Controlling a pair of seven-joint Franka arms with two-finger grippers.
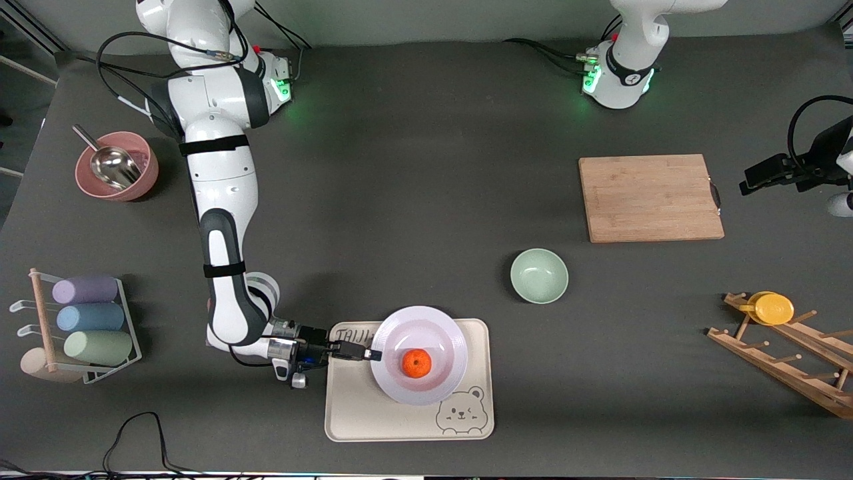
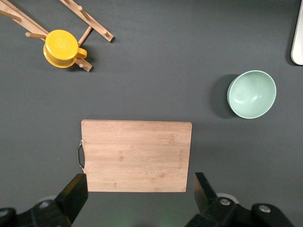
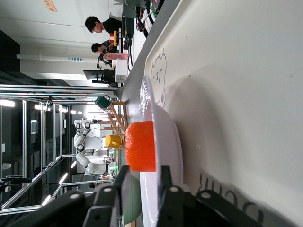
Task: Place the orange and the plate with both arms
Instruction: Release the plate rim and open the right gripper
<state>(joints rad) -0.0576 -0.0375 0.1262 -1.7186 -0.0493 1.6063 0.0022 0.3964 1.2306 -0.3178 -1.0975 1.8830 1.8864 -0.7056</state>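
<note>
The orange (image 1: 416,363) lies in the pale lavender plate (image 1: 426,323), which rests on the cream bear tray (image 1: 406,427). My right gripper (image 1: 373,354) reaches low over the tray to the plate's rim at the right arm's end. In the right wrist view its jaws (image 3: 144,172) straddle the rim of the plate (image 3: 168,137), open, with a gap between one finger and the rim; the orange (image 3: 140,146) sits just past them. My left gripper (image 1: 756,181) hangs open and holds nothing, over the table by the cutting board (image 2: 136,156).
A mint-green bowl (image 1: 539,275) stands between the tray and the wooden cutting board (image 1: 650,197). A wooden rack with a yellow cup (image 1: 772,309) is at the left arm's end. A pink bowl with a scoop (image 1: 116,167) and a rack of pastel cups (image 1: 90,320) are at the right arm's end.
</note>
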